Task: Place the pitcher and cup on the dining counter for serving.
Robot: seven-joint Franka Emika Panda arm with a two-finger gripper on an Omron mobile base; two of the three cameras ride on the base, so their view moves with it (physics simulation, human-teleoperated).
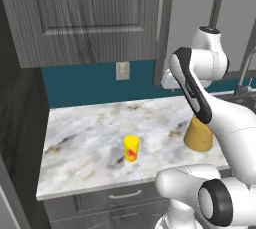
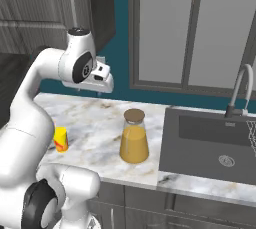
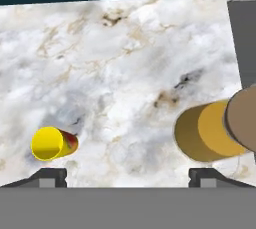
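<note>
The marble counter (image 1: 90, 133) beside the sink (image 2: 210, 143) carries one pitcher (image 2: 134, 143) and one cup (image 1: 131, 148). Landmark for all positions: the sink.

Edges and free room:
- The counter's front edge runs above dark grey drawers. Its back edge meets a teal wall with one outlet (image 1: 122, 70).
- On the side away from the sink, the counter ends against a tall dark cabinet side.
- A dark wall cabinet (image 1: 95, 18) hangs above the counter's far-from-sink half.
- Bare marble lies open between the cup and the pitcher, and behind both up to the wall.

Count:
- One pitcher, mustard-yellow with a flat brown lid, upright.
- One cup, bright yellow with a red-orange mark, upright.
- One faucet (image 2: 240, 90) at the sink's back.

Positions:
- The pitcher stands just beside the sink's rim, near the counter's front edge.
- The cup stands farther from the sink than the pitcher, well apart from it and also toward the front.

End effector:
- The gripper (image 3: 128, 175) hangs above the counter, clear of the surface, looking down on it.
- In the hand view its fingertips (image 3: 49, 175) stand wide apart with nothing between them.
- The cup lies below near one fingertip; the pitcher lies below near the other, on the sink side. Neither is touched.
</note>
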